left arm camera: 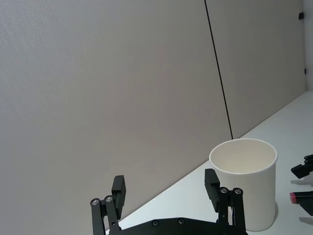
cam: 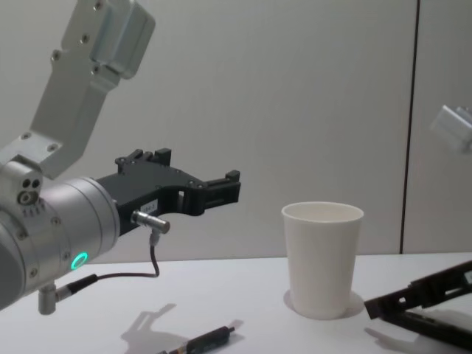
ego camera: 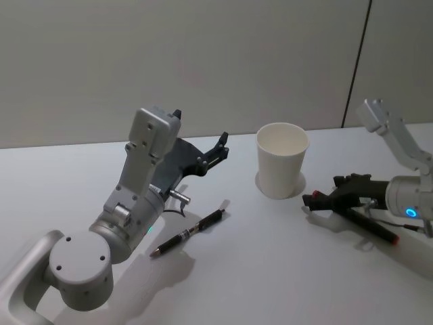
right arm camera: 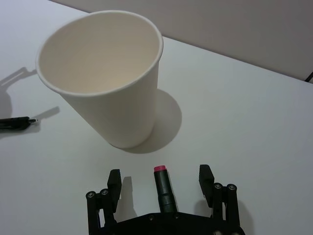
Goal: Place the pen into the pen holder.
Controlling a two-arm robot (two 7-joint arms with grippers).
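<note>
White counter (ego camera: 270, 277) carries everything, with a plain grey wall behind it.

Left arm (ego camera: 135, 196): bulky and silver, it comes in from the near left with the elbow up. Its forearm is raised well clear of the counter and aimed right, toward the cup.

Right arm (ego camera: 406, 203): enters from the right edge and lies low, just above the counter, aimed left at the cup.

Paper cup (ego camera: 281, 162): white and tapered with a rolled rim. It stands upright at centre-far on the counter, between the two arms. Nothing shows in the part of its inside that the right wrist view takes in.

Left tool (ego camera: 222, 147): released, fingers spread with only air between them. It hangs above the counter, left of the cup and apart from it.

Right tool (ego camera: 322, 191): released too, fingers wide apart, tips near the cup's right side without touching it.

Black pen (ego camera: 189, 233): lies flat on the counter, near-left of the cup and apart from it, just right of the left arm and below the left tool. Its tip points near-left.

Red-ended pen (right arm camera: 162, 182): lies between the right tool's spread fingers, red end toward the cup. It isn't clamped. Can't tell whether it touches the tool body.
</note>
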